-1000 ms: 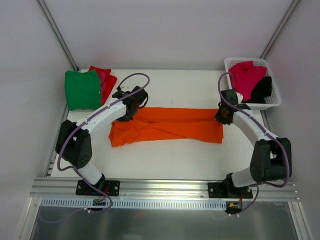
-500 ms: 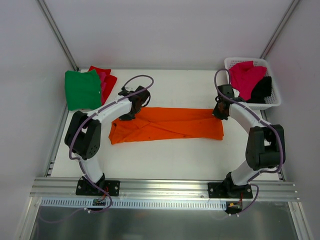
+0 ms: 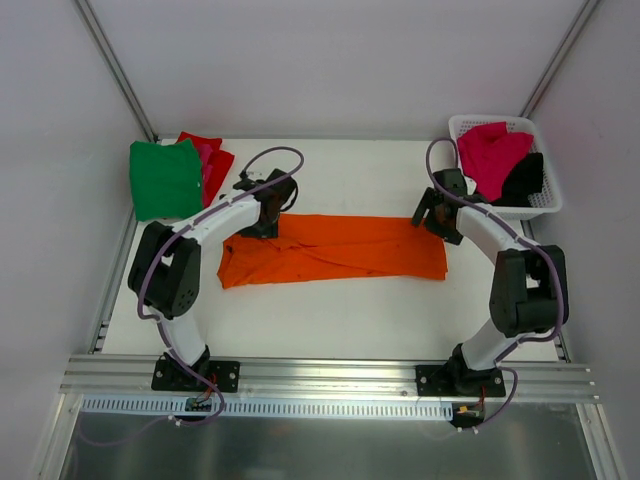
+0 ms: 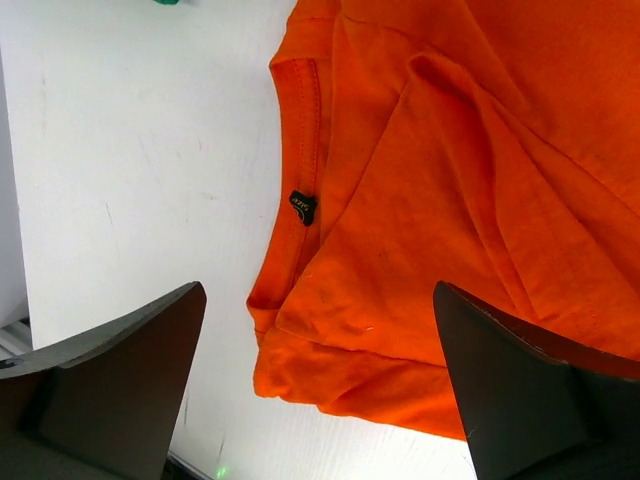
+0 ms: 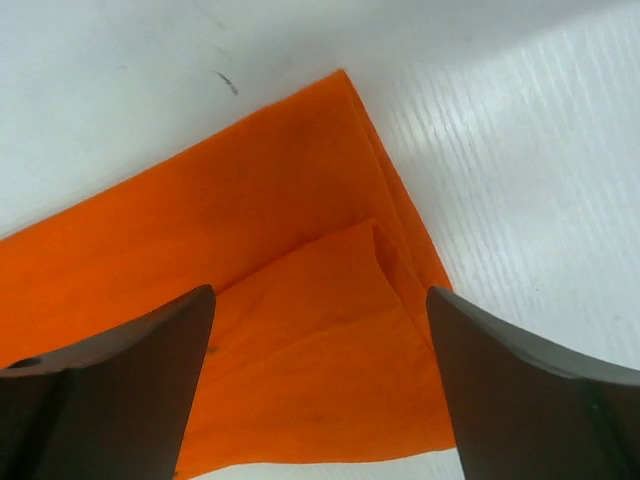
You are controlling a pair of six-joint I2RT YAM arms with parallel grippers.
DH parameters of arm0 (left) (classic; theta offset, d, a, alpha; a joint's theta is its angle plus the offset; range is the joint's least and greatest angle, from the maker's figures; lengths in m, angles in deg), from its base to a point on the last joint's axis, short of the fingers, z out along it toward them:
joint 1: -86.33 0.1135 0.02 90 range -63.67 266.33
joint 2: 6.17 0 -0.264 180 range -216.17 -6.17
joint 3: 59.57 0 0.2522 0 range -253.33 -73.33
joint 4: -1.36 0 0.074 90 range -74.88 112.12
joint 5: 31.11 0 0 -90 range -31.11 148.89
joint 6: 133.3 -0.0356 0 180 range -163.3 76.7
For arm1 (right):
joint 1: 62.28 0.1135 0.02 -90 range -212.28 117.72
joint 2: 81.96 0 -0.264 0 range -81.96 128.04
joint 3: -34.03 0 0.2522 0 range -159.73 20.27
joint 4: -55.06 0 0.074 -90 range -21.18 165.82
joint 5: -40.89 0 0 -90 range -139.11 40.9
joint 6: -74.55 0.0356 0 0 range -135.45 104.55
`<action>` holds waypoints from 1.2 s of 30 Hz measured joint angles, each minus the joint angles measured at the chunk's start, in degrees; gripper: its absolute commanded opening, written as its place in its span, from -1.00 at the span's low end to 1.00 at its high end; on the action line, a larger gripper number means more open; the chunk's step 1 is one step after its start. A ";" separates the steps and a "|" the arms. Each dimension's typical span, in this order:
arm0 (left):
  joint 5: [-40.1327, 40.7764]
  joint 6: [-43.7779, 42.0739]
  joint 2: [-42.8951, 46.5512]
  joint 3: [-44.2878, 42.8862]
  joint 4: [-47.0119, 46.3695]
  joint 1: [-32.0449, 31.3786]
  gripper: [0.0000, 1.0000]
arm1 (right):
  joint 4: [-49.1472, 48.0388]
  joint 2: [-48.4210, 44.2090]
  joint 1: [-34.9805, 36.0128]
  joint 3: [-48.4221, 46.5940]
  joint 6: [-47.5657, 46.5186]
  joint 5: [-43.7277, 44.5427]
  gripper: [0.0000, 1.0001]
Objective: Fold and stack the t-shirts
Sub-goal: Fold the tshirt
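Note:
The orange t-shirt (image 3: 335, 247) lies flat mid-table as a long band folded lengthwise. Its collar with a black label (image 4: 302, 206) shows in the left wrist view, and a folded corner (image 5: 345, 330) in the right wrist view. My left gripper (image 3: 265, 218) (image 4: 318, 300) hovers open over the shirt's left far edge with nothing between its fingers. Over the right far corner my right gripper (image 3: 432, 218) (image 5: 320, 300) is also open and holds nothing. Folded green (image 3: 165, 178) and red (image 3: 215, 160) t-shirts sit at the far left.
A white lattice basket (image 3: 470, 122) at the far right holds a magenta-pink t-shirt (image 3: 492, 152) and a black one (image 3: 525, 180). Bare white table (image 3: 330, 310) lies between the orange shirt and the arm bases.
Both grippers have opened and let go of the orange shirt's far edge, which now lies flat. Both arms shifted slightly toward the far side.

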 measured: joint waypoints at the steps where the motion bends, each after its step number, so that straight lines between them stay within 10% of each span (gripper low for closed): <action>1: 0.00 0.09 0.17 0.04 0.00 0.22 0.98 | -0.94 -0.57 0.00 0.33 -0.26 -0.26 0.99; 9: -0.63 3.06 17.86 4.61 -0.46 -6.01 0.98 | -6.60 -26.97 2.62 10.49 -2.16 -0.72 0.99; 12: -0.76 4.90 22.95 6.56 -1.62 -12.74 0.93 | -9.05 -34.53 4.48 12.28 -2.56 -1.75 0.21; 13: -0.92 5.92 23.17 7.74 -2.03 -14.91 0.80 | -9.55 -35.93 5.05 13.60 -2.86 -2.23 -0.86; 14: -1.33 6.71 22.69 9.60 -2.97 -16.85 0.36 | -10.19 -36.72 5.55 15.26 -2.82 -2.71 -0.99; 18: -5.11 9.09 17.73 16.92 -5.68 -18.91 -1.00 | -9.64 -34.84 6.71 20.76 -1.55 -4.15 -0.99; 36: -14.60 10.29 10.23 17.97 -19.12 -4.98 -1.00 | -7.69 -2.60 6.86 12.50 -2.47 -9.77 -0.99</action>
